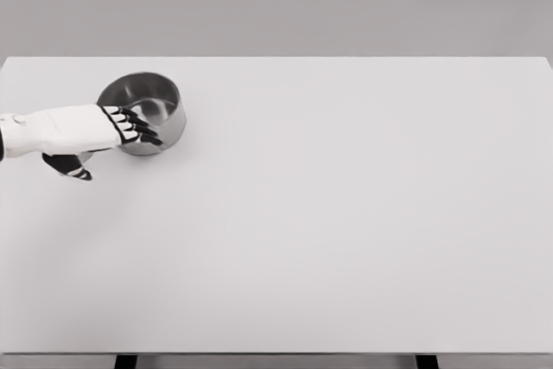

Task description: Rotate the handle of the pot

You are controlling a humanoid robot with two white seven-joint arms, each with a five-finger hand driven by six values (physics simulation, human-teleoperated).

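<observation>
A shiny steel pot (154,99) stands upright on the white table (346,213) at the far left. Its handle does not show; my left hand covers the pot's near-left side where it could lie. The left hand (119,149) comes in from the left edge. Its dark-tipped fingers (138,130) are stretched out over the pot's near rim and wall, and the thumb (71,167) hangs apart below them. Nothing is visibly clasped, though I cannot see whether the fingers touch the pot. The right arm is out of view.
The table's far edge runs just behind the pot, and its left edge is close to my forearm (34,131). Two dark table legs (126,361) show under the front edge.
</observation>
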